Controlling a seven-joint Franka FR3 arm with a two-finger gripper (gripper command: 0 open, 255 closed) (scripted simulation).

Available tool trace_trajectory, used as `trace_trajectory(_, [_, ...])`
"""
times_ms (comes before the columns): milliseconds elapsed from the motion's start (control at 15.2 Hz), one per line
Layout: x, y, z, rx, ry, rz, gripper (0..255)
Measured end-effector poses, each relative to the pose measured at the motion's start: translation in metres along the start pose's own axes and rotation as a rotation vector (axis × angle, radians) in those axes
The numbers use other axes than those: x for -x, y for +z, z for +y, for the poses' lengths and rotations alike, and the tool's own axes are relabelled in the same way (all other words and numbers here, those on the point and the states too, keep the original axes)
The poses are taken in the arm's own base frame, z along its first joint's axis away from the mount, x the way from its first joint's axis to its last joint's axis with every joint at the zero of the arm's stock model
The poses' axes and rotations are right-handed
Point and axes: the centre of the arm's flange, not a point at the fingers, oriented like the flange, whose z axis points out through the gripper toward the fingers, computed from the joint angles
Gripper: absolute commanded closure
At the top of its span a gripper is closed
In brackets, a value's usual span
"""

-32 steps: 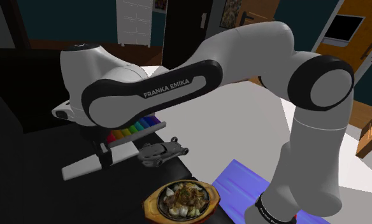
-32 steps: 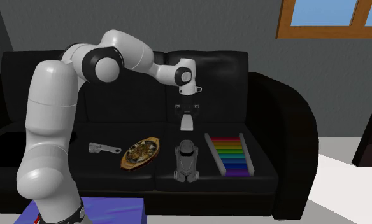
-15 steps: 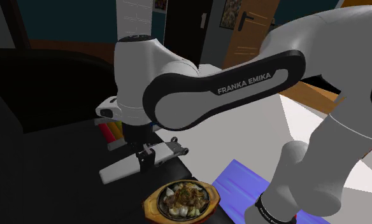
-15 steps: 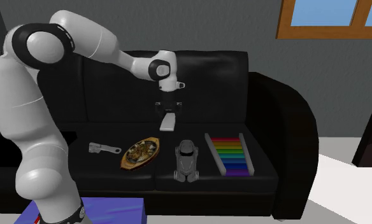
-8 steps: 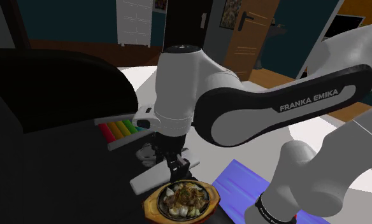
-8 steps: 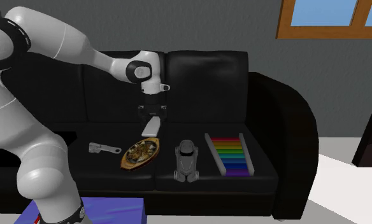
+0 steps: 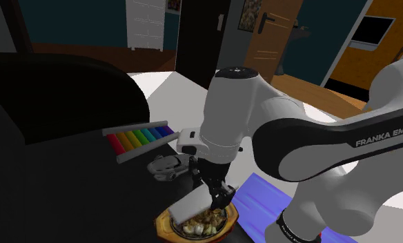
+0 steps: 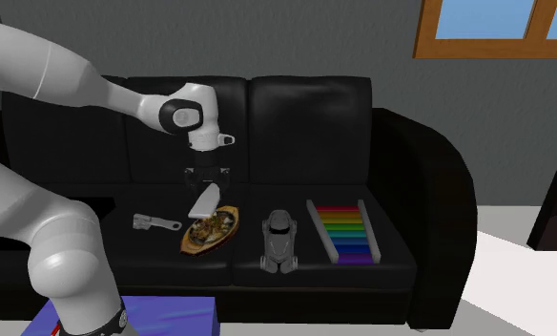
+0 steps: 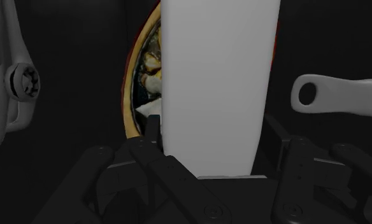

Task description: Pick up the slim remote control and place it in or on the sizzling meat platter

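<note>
My black gripper (image 9: 210, 167) clasps the slim white remote (image 9: 218, 83) by its end.
Likely light, stiff, slick; the brown-rimmed oval meat platter (image 9: 128, 76) lies just below.

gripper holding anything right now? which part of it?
Yes: the gripper is shut on the white remote control, clasping it by one end. The rest of the remote juts out ahead of the gripper, above the meat platter.
</note>
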Motion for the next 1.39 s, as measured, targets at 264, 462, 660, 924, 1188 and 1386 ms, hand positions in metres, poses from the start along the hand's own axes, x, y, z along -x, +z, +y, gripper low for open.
trace_trajectory(264, [0.001,0.021,0.0,0.0,0.0,0.0,255])
trace_trajectory(462, [0.001,0.037,-0.002,0.0,0.0,0.0,255])
trace_trajectory(660, [0.0,0.052,0.0,0.0,0.0,0.0,255])
trace_trajectory(924, [0.0,0.056,-0.001,0.0,0.0,0.0,255])
trace_trajectory(1188, [0.0,0.056,-0.001,0.0,0.0,0.001,0])
trace_trajectory(1386, [0.0,0.056,-0.001,0.0,0.0,0.001,0])
